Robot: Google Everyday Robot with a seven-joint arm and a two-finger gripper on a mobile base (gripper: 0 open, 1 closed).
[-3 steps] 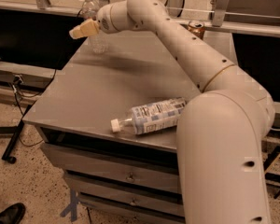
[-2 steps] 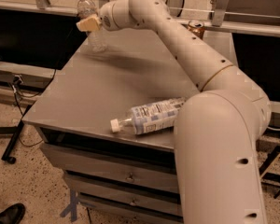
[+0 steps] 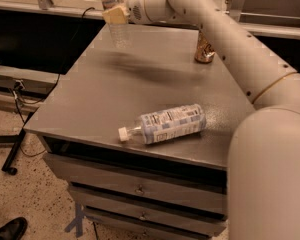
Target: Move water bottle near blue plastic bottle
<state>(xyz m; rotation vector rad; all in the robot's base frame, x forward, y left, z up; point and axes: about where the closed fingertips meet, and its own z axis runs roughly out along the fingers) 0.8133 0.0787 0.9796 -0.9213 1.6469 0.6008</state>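
You are looking at a grey metal table [image 3: 140,79] with the robot's pale arm [image 3: 230,34] reaching across it from the right side of the view toward the far left corner. The gripper [image 3: 115,15] is sitting at that corner, right up against the upper part of the water bottle [image 3: 118,35], its tan tip overlapping the bottle from your viewpoint. The gripper is clamping the bottle.

The water bottle is held upright off the table near its far edge, its clear ribbed body showing below the gripper and its shoulder showing above it; the top is running out of the picture.

The blue plastic bottle [image 3: 166,124] is lying on its side close to the near edge of the table, white cap pointing toward the left front and its blue-and-white label facing up. It is lying well apart from the water bottle, with most of the bare tabletop stretching between them.

A tan drink can [image 3: 204,50] is standing upright toward the far right of the table, partly hidden behind the arm. Under the tabletop you are seeing a stack of metal drawers [image 3: 140,189]. A dark shoe [image 3: 7,229] is showing on the speckled floor at the lower left corner.
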